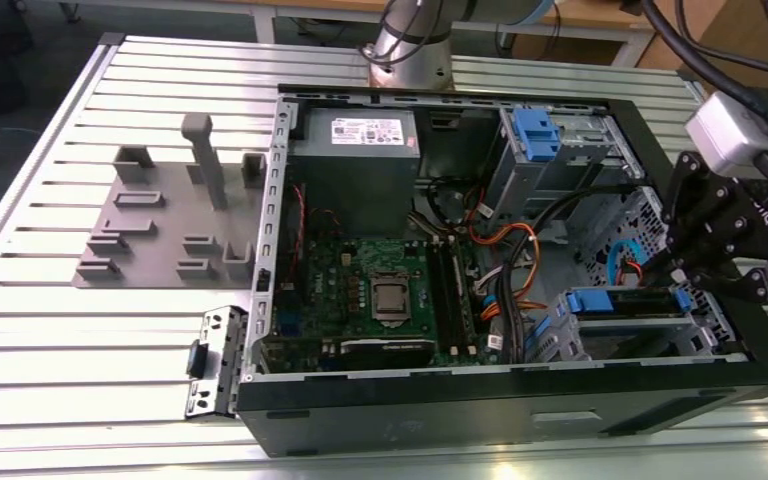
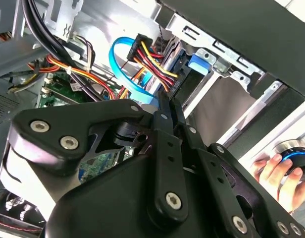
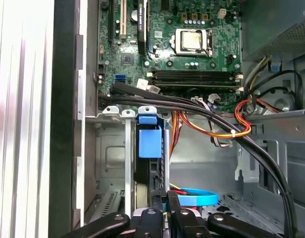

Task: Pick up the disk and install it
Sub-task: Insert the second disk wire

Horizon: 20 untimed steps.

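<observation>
Hand [image 3: 165, 210] clenched beside the disk [image 3: 151, 163], seated edgewise in the drive cage [image 3: 110, 148] at the case's corner; nearby cables [image 3: 212, 124] might snag.

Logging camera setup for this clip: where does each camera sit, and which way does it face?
Exterior view: off the arm, above the table, looking down into the open computer case; the gripper is at this view's right.
First wrist view: on the arm, looking past the gripper into the case at the disk and motherboard.
Second wrist view: on the arm, close behind the gripper; a hand shows.
All share the case interior.
</observation>
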Each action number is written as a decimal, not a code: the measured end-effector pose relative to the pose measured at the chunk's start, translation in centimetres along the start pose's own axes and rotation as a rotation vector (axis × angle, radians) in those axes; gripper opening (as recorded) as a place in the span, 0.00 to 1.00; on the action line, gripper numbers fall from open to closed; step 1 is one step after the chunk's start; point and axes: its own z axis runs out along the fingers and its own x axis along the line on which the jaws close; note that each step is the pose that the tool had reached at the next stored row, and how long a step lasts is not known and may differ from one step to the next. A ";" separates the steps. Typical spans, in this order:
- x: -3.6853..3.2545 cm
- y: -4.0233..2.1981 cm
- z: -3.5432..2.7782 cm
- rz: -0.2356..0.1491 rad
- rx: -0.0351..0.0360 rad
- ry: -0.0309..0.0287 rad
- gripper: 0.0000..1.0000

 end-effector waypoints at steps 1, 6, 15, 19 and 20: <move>0.02 0.07 0.05 -0.004 -0.0002 0.0003 0.16; 0.11 0.33 0.25 -0.019 -0.0012 0.0004 0.16; 0.18 0.30 0.84 -0.033 -0.0021 0.0014 0.16; 0.27 0.29 1.03 -0.037 -0.0023 0.0017 0.16; 0.29 0.29 1.07 -0.037 -0.0024 0.0018 0.16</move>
